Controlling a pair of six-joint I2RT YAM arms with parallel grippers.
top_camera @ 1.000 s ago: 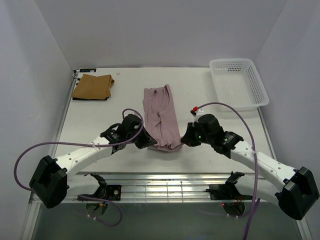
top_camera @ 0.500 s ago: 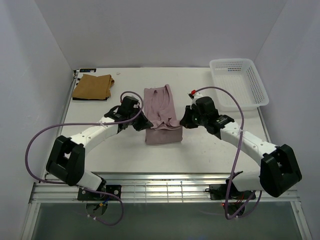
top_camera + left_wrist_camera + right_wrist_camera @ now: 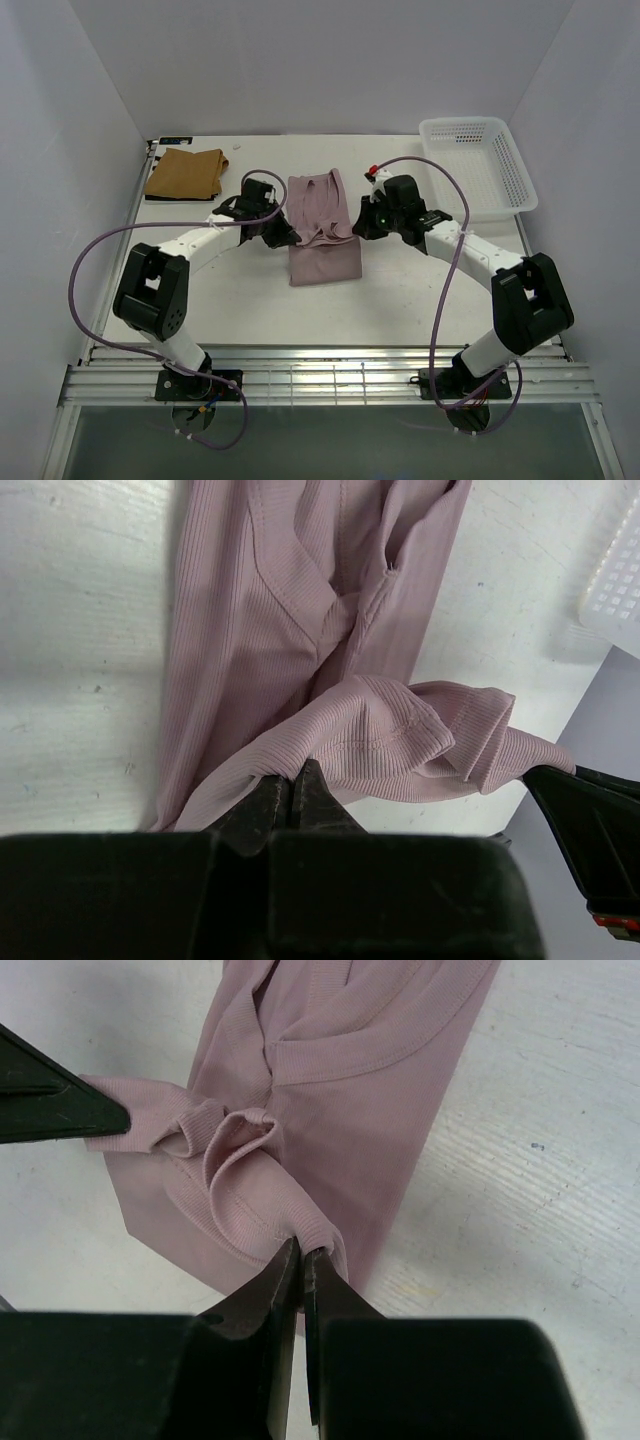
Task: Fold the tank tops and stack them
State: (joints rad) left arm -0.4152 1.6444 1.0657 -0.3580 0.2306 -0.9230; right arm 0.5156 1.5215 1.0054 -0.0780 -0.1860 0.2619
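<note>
left gripper (image 3: 288,238) pinches pink tank top (image 3: 322,262) hem at 9 o'clock, right gripper (image 3: 360,228) pinches it at 3; limp light rib, probably slippy, hold hem corners.

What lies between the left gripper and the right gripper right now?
The bunched hem of the pink tank top spans the gap, pinched by the left gripper at one end and the right gripper at the other; both wrist views show it.

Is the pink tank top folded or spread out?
Mid-fold: the pale pink ribbed cloth tank top is a narrow strip, near hem doubled over, held by left gripper and right gripper.
</note>
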